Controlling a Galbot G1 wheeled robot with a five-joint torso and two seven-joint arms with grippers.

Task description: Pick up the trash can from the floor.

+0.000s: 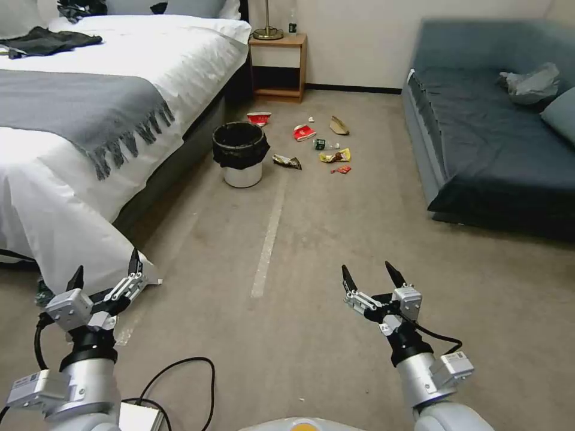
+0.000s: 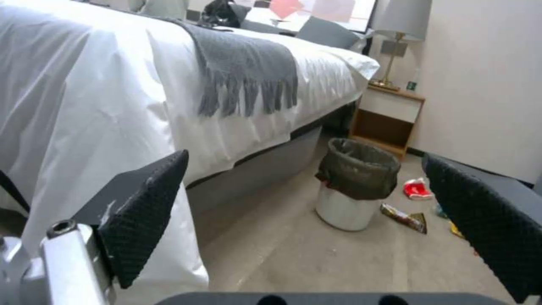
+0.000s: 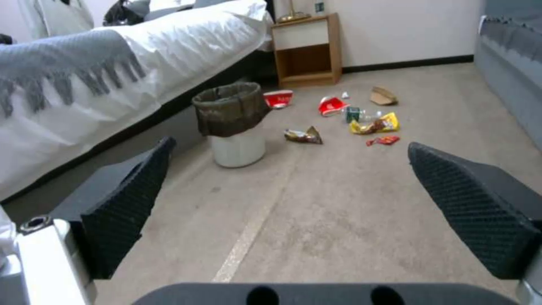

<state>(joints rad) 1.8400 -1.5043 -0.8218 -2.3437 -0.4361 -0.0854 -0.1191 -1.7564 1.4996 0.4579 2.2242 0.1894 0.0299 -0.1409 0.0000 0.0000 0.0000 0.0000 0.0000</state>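
Head view is showing you the trash can [image 1: 240, 154] standing upright on the floor [image 1: 335, 251] beside the bed [image 1: 90, 120], well ahead of both arms. Your left gripper [image 1: 106, 274] and right gripper [image 1: 371, 277] are hovering wide open, holding nothing.
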